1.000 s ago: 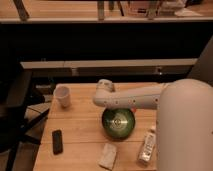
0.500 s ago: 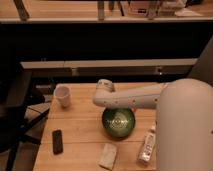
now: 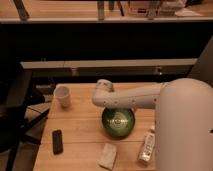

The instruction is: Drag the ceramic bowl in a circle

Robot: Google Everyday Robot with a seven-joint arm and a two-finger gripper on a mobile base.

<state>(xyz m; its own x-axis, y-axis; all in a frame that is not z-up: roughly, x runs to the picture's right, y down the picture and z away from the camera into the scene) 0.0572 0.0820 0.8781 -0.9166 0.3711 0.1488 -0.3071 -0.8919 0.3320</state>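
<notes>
The ceramic bowl (image 3: 119,123) sits upright near the middle of the wooden surface (image 3: 80,122). The white arm (image 3: 135,96) lies across its 12 o'clock rim, and the claw (image 3: 110,107) drops from it at the bowl's 11 o'clock edge; whether it is open or closed cannot be told. A white cup (image 3: 62,96) stands at 10 o'clock from the bowl, a black handset (image 3: 57,141) at 8 o'clock, a pale packet (image 3: 107,156) at 7 o'clock and a white bottle (image 3: 147,147) at 4 o'clock.

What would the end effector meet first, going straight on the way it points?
Probably the round glossy dark green ceramic bowl: the end effector points down at its far rim; depth is unclear.
</notes>
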